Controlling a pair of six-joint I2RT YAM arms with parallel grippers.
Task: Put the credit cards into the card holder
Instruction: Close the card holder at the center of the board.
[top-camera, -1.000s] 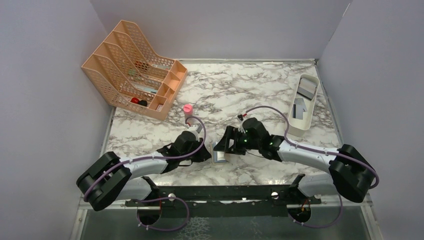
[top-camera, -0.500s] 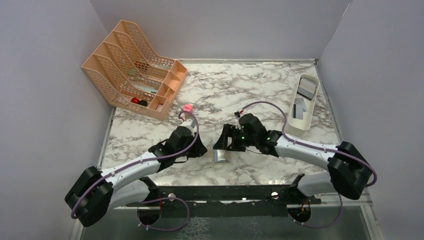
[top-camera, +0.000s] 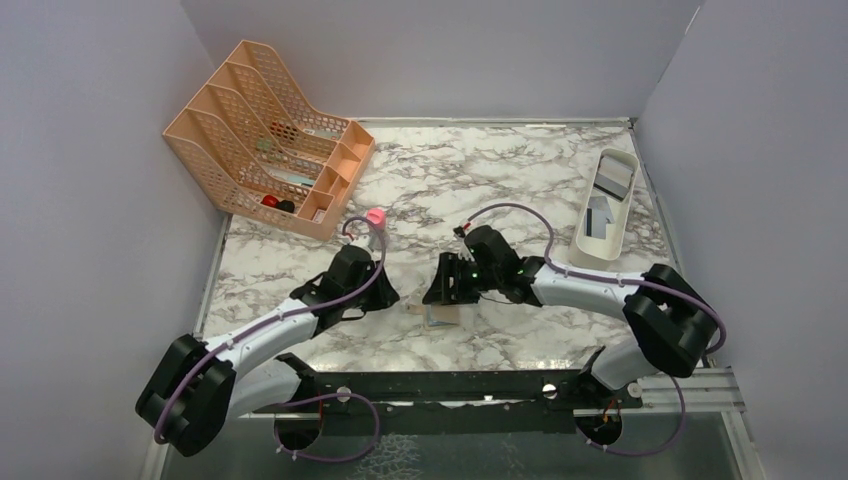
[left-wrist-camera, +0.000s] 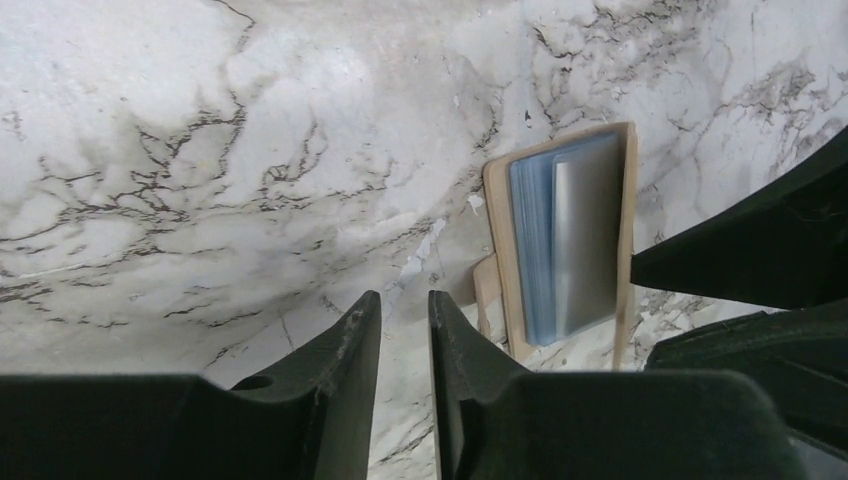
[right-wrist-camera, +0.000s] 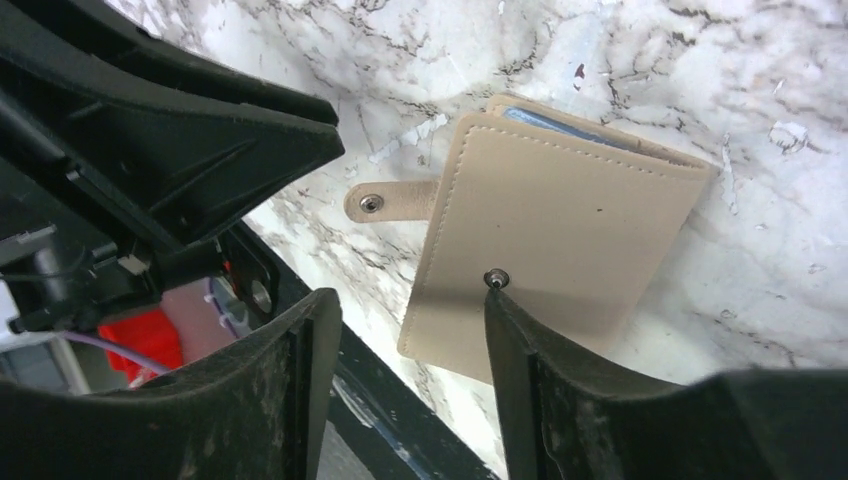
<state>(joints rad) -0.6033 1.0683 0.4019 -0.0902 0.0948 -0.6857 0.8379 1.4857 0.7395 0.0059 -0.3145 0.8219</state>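
Note:
The tan card holder (top-camera: 440, 316) lies on the marble between the two grippers. In the left wrist view the card holder (left-wrist-camera: 503, 240) shows its light blue inside with a silvery card (left-wrist-camera: 588, 240) in it. In the right wrist view its tan outside (right-wrist-camera: 560, 225) faces up, with the snap tab (right-wrist-camera: 385, 203) sticking out to the left. My right gripper (top-camera: 441, 288) (right-wrist-camera: 408, 300) is open just above it, with one fingertip (right-wrist-camera: 497, 300) by the snap stud. My left gripper (top-camera: 383, 296) (left-wrist-camera: 404, 305) is empty and to its left, jaws a narrow gap apart. More greyish cards (top-camera: 598, 215) lie in a white tray.
The long white tray (top-camera: 577, 240) stands at the right, near the wall. A peach mesh file rack (top-camera: 265, 135) stands at the back left. A small pink-capped thing (top-camera: 376, 216) stands beyond the left gripper. The table's black front edge is close in front of the card holder.
My left gripper has drawn back to the left, away from the card holder. My right gripper has partly closed its jaws above the card holder.

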